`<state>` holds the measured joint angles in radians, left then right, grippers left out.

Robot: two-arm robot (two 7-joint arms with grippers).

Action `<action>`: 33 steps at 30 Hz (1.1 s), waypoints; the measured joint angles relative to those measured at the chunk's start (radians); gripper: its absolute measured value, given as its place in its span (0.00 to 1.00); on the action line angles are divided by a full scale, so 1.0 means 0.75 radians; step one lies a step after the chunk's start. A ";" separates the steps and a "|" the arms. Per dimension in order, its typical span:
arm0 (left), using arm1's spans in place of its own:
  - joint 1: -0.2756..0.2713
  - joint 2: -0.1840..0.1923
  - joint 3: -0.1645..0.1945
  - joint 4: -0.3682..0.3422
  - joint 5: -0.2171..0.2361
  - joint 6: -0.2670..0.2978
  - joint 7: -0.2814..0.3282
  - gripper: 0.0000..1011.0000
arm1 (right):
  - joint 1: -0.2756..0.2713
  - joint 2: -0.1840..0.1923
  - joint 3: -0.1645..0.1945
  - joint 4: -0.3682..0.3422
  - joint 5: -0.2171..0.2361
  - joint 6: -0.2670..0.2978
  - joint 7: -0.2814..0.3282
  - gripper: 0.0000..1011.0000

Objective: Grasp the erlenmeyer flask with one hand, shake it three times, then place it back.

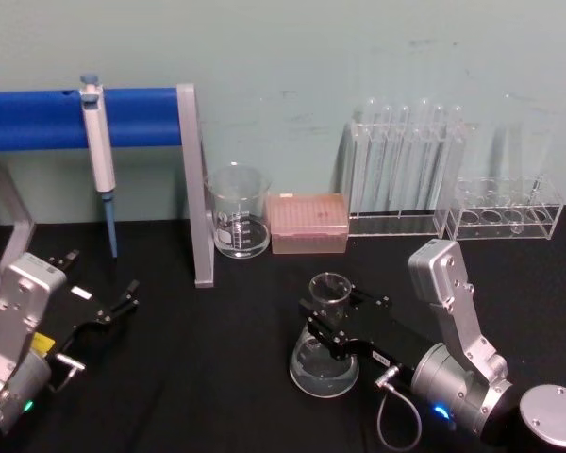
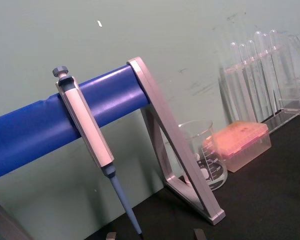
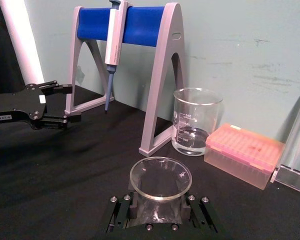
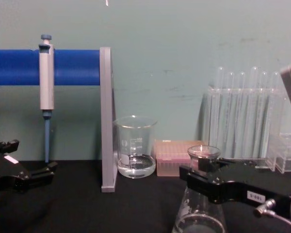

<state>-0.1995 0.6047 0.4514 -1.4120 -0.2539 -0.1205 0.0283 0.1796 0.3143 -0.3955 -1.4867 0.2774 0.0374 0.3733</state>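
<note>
The erlenmeyer flask (image 1: pixel 323 366) stands upright on the black table at centre right, clear glass with a wide base and a flared rim (image 3: pixel 160 176). My right gripper (image 1: pixel 324 321) reaches in from the right and is shut on the flask's neck, one jaw on each side. In the chest view the black hand (image 4: pixel 200 178) wraps the neck above the cone (image 4: pixel 199 219). From these views I cannot tell whether the base rests on the table or hangs just above it. My left gripper (image 1: pixel 124 300) sits open and idle at the left, holding nothing.
A glass beaker (image 1: pixel 238 213) and a pink tip box (image 1: pixel 307 224) stand behind the flask. Test tube racks (image 1: pixel 406 175) (image 1: pixel 506 209) line the back right. A pipette (image 1: pixel 99 142) hangs on the blue-barred stand (image 1: pixel 196 198) at the left.
</note>
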 joint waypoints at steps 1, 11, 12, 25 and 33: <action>0.000 0.000 0.000 0.000 0.000 0.000 0.000 0.99 | 0.000 0.000 0.000 0.000 0.000 0.000 0.000 0.45; 0.000 0.000 0.000 0.000 0.000 0.000 0.000 0.99 | -0.001 0.000 0.001 -0.001 0.001 0.000 0.000 0.71; 0.000 0.000 0.000 0.000 0.000 0.000 0.000 0.99 | -0.001 0.000 0.001 -0.001 0.001 0.000 0.000 0.75; 0.000 0.000 0.000 0.000 0.000 0.000 0.000 0.99 | -0.001 0.000 0.001 -0.002 0.001 0.000 0.000 0.99; 0.000 0.000 0.000 0.000 0.000 0.000 0.000 0.99 | -0.003 0.001 0.002 -0.004 0.003 0.000 0.001 0.99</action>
<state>-0.1995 0.6047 0.4514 -1.4120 -0.2539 -0.1205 0.0283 0.1773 0.3150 -0.3941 -1.4897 0.2797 0.0374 0.3741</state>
